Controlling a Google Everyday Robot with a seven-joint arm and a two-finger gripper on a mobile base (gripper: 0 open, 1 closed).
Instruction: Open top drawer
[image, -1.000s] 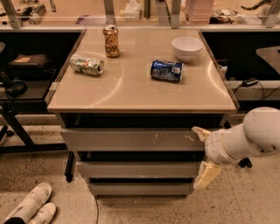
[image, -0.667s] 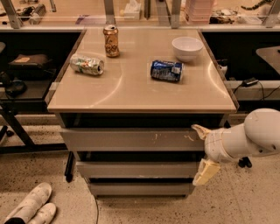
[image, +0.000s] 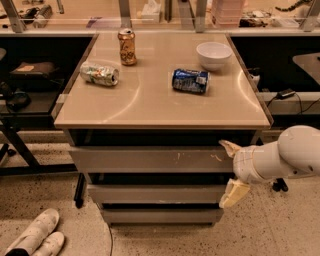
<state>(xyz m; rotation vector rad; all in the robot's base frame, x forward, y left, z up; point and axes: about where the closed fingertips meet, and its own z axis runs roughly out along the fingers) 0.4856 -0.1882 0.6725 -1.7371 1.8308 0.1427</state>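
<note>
The gripper (image: 231, 170) stands at the right end of the top drawer (image: 145, 160), fingers spread: the upper one (image: 228, 147) touches the front's top right corner. The drawer sits directly under the table (image: 150, 107)

Matt grey, white-scuffed top drawer (image: 150, 160), glossy smooth beige tabletop (image: 150, 107), smooth cream plastic-looking gripper (image: 231, 170), fingers apart, at the drawer's right end
</note>
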